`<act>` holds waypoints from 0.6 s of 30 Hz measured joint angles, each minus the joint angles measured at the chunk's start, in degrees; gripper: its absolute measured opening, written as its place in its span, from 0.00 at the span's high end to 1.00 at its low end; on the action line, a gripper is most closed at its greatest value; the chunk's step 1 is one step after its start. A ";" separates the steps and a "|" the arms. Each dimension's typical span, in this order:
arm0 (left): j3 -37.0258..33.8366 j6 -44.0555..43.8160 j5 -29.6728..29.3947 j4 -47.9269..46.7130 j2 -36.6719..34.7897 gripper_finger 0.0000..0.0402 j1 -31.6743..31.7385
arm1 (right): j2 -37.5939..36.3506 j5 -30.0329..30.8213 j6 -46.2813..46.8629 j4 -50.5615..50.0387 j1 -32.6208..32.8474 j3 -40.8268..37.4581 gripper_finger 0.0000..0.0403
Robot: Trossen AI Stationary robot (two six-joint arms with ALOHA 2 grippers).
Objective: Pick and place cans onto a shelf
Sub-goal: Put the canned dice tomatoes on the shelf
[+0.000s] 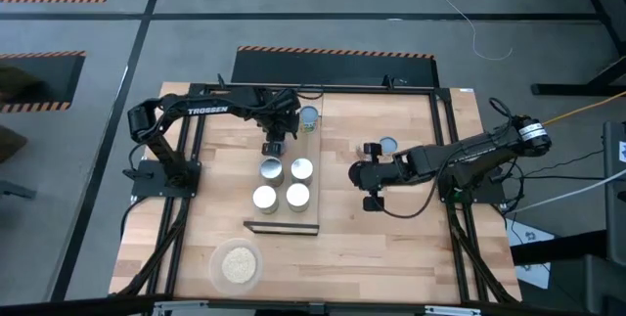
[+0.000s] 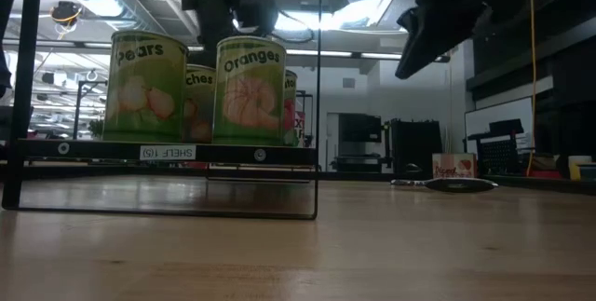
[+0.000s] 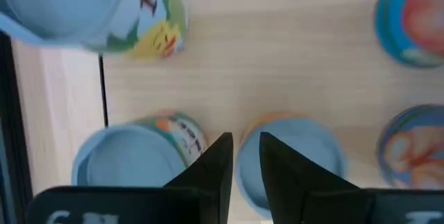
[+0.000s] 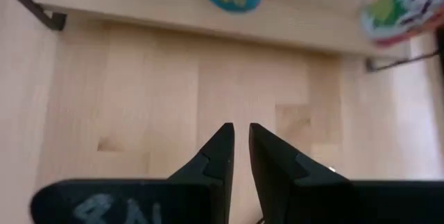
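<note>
high: straight down, whole table | low: tabletop level, facing the room | wrists: close, looking down | shared: shelf (image 1: 284, 184), cans (image 2: 197, 91)

Even overhead light; ceiling lamps (image 2: 88, 3) glare in low view; wrist views blurred, washed pale.

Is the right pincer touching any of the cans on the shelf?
Apart. The high view shows the right pincer over bare table, with a clear gap to the shelf and its cans; the right wrist view shows only tabletop between its fingers.
</note>
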 joint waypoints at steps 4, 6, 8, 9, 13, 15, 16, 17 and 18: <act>2.58 0.34 2.46 -1.26 0.00 0.84 -0.06 | -1.71 -5.06 3.03 -3.94 -3.55 0.00 0.87; 3.77 0.39 3.52 -2.08 -0.02 0.84 -0.07 | -2.87 -5.24 4.82 -6.42 -5.53 0.00 0.87; 4.35 0.43 5.14 -2.51 -0.81 0.84 -0.02 | -4.01 -5.19 6.36 -8.97 -7.58 0.00 0.87; 4.58 0.90 6.36 -2.41 -1.34 0.84 0.12 | -4.53 -5.16 7.34 -10.23 -8.69 0.00 0.87; 4.66 3.60 9.70 -2.15 -4.25 0.84 0.73 | -5.43 -5.12 11.90 -15.33 -13.90 0.00 0.87; 4.66 3.86 9.75 -2.09 -6.14 0.84 1.18 | -5.41 -4.15 13.72 -18.18 -16.49 -0.02 0.87; 4.66 3.89 9.66 -2.16 -7.32 0.84 1.52 | -5.41 -3.43 14.32 -18.61 -17.71 -0.25 0.87; 4.66 3.91 9.70 -2.24 -8.29 0.84 2.03 | -5.42 -2.99 14.67 -18.48 -18.85 -0.78 0.87; 4.66 4.01 9.67 -2.26 -9.33 0.84 2.48 | -5.39 -3.02 14.67 -18.51 -19.98 -1.49 0.87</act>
